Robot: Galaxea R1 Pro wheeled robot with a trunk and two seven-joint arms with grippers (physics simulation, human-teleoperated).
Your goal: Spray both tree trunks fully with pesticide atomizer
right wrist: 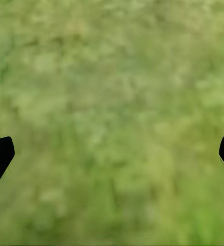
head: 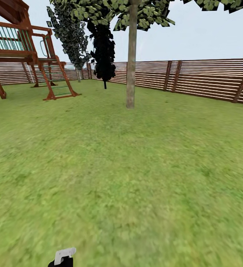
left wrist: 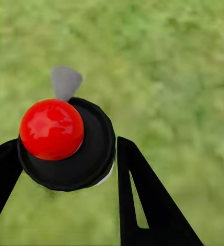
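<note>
The pesticide atomizer point(left wrist: 65, 138) has a red ball top, a black round cap and a grey nozzle. It sits between the black fingers of my left gripper point(left wrist: 65, 147), which is shut on it above the grass. In the head view its pale nozzle head point(head: 65, 254) pokes up at the bottom edge. My right gripper point(right wrist: 112, 148) is open over bare grass, fingertips wide apart. A tree with a straight mottled tree trunk point(head: 131, 63) stands ahead in the middle distance. A second leafy tree point(head: 70, 33) stands farther back by the fence.
A wooden play tower with a ladder point(head: 32, 52) stands at the far left. A brown slat fence point(head: 203, 78) rings the lawn behind the trees. A dark, nearly black tree point(head: 104, 52) stands by the fence. Open grass point(head: 136, 178) stretches from me to the trunk.
</note>
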